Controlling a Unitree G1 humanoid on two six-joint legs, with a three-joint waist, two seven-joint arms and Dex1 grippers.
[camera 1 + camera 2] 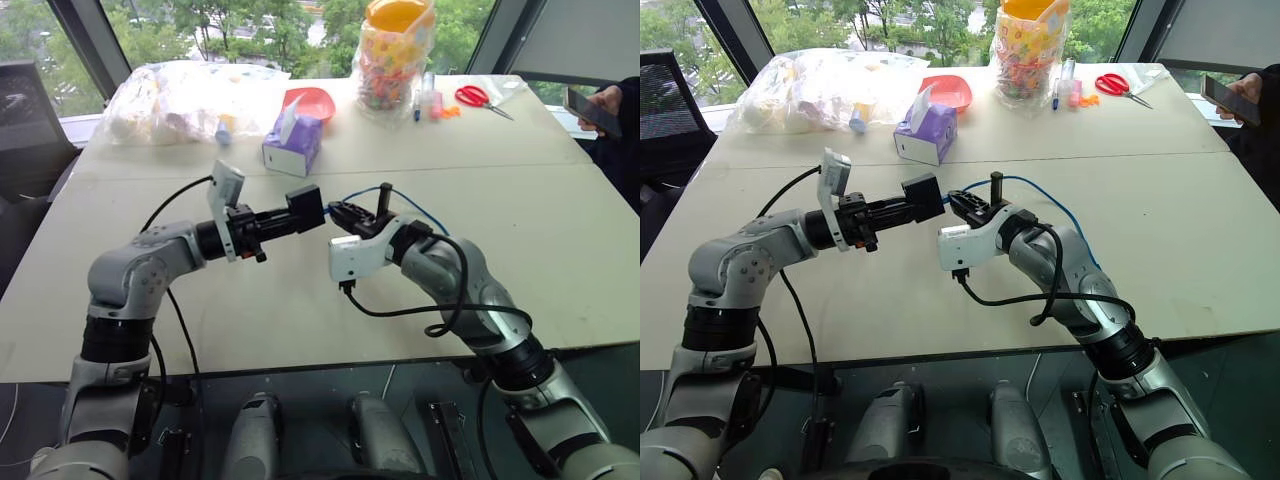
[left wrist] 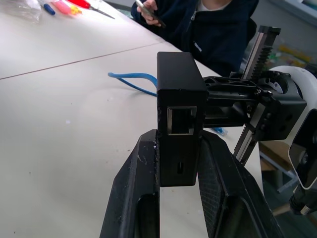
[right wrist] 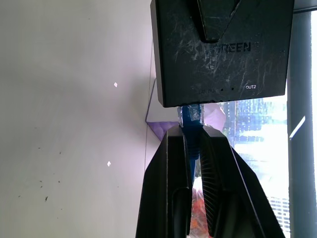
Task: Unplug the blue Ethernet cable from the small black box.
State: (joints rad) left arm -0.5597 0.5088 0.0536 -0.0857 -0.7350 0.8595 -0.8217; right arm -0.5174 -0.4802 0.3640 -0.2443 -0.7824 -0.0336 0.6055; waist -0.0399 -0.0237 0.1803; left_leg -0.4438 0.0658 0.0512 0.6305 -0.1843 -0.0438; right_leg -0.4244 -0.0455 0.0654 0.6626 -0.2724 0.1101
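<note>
Pre-pull stage: small black box (image 2: 178, 124) is being clamped by L fingers (image 2: 218, 193), blue Ethernet cable (image 3: 190, 115) plug pinched by R fingers (image 3: 171, 188); R release and regrip is judged req'd next.

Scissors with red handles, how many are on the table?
1. The red-handled scissors lie at the table's far right corner, beside the pens and right of the candy jar. More could hide under the plastic bags.

Beige table (image 1: 560, 250); windows (image 1: 250, 25), trees outside
</note>
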